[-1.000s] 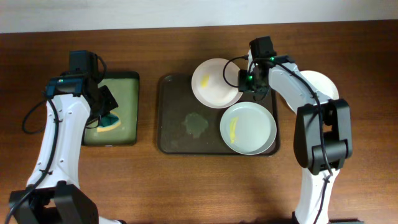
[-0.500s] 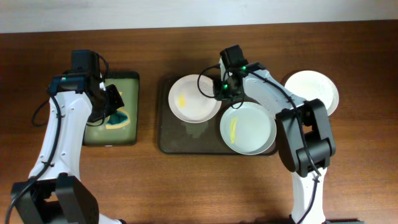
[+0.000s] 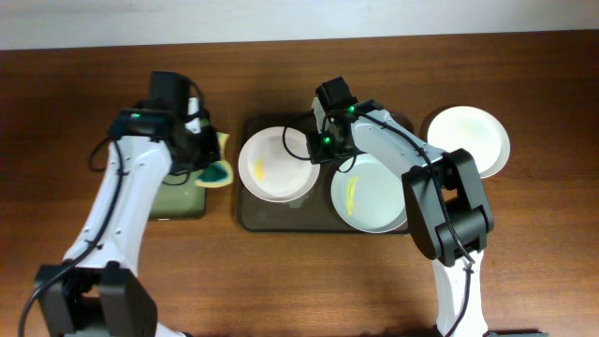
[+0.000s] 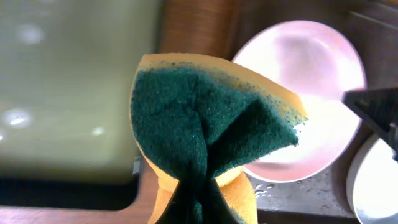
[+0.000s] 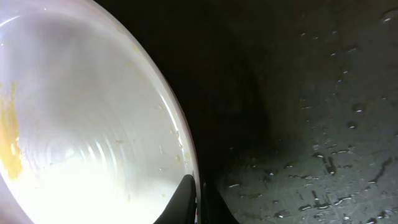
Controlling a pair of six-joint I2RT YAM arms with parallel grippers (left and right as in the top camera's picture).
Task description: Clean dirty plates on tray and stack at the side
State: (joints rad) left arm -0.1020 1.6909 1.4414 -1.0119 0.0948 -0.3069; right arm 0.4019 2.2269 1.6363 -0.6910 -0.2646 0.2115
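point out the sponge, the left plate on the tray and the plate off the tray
sponge [image 4: 205, 130]: left wrist view, green scouring face
left plate on the tray [image 3: 278, 164]: overhead view, white middle
plate off the tray [image 3: 468, 139]: overhead view, its middle

A yellow sponge [image 3: 217, 168] with a dark green scouring face, creased down its middle, shows centre-left in the overhead view, at the right edge of a small black tray [image 3: 178, 197] with a greenish inside; brown wooden table [image 3: 281, 281] fills the frame; a pale strip runs along the top.
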